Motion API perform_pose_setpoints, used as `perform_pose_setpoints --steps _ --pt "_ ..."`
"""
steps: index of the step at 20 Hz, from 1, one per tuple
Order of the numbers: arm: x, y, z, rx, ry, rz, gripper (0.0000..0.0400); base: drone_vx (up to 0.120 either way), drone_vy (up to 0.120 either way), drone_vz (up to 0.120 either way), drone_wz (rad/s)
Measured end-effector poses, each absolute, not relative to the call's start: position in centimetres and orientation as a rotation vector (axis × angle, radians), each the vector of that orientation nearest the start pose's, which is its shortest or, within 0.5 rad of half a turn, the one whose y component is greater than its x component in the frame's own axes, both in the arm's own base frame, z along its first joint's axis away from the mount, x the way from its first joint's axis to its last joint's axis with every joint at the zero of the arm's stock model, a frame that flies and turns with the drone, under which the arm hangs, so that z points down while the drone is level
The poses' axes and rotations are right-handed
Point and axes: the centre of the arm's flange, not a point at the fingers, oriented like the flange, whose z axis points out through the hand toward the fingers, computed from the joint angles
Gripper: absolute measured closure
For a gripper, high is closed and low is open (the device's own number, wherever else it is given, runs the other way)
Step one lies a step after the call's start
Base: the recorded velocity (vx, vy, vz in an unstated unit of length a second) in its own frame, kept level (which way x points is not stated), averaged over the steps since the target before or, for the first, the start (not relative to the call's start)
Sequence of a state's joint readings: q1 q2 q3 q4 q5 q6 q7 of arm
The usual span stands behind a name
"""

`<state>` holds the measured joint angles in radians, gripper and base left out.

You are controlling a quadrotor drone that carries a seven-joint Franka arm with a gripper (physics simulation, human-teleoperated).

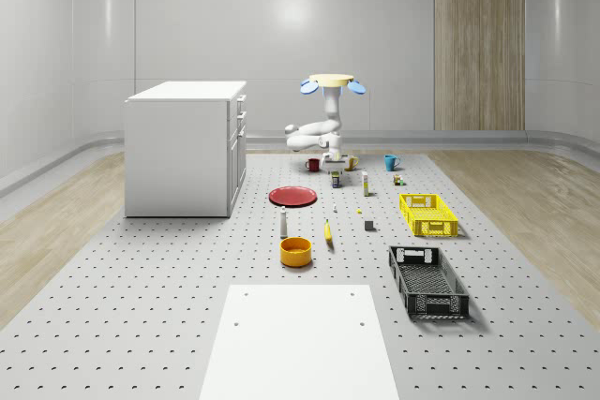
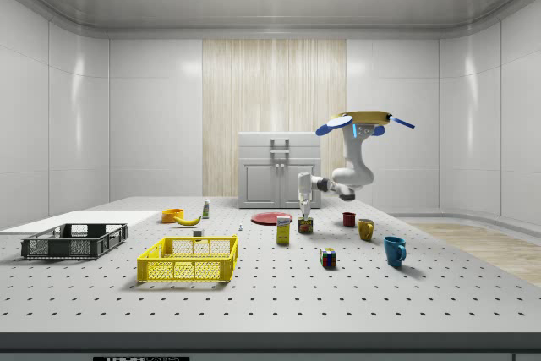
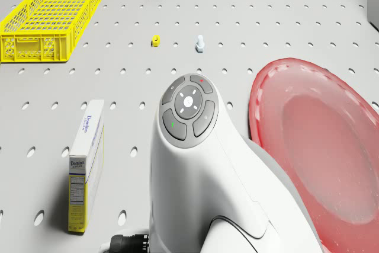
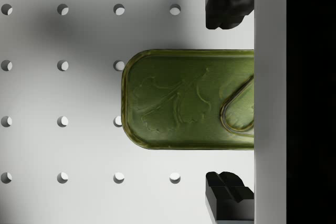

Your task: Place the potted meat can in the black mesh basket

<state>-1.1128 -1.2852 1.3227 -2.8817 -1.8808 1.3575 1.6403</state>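
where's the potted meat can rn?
The potted meat can stands on the perforated table below and to one side of the hovering drone, between the open fingers of the gripper. In the whole-scene view it sits between the red mug and yellow mug.

drone (image 1: 332,82) hovering, arm bent down, tool (image 4: 229,98) apparently open.

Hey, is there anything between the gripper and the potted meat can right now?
Nothing visible. In the wrist view the gripper is directly above the potted meat can, one open finger on each side, with bare table between. The drone hovers off to one side of that spot, beyond the red plate.
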Motion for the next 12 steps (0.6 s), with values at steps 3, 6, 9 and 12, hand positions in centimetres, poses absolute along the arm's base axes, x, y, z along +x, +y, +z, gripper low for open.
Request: perform_pose_setpoints --steps 3,6,9,12 --pt "30.7 0.0 50.0 0.001 -0.002 0.785 0.0000 0.000 0.000 0.000 0.000" --pt "30.7 0.0 50.9 0.001 -0.002 0.785 0.0000 0.000 0.000 0.000 0.000" --pt "30.7 0.0 51.7 0.001 -0.002 0.785 0.0000 0.000 0.000 0.000 0.000" --pt "30.7 0.0 52.2 0.001 -0.002 0.785 0.0000 0.000 0.000 0.000 0.000"
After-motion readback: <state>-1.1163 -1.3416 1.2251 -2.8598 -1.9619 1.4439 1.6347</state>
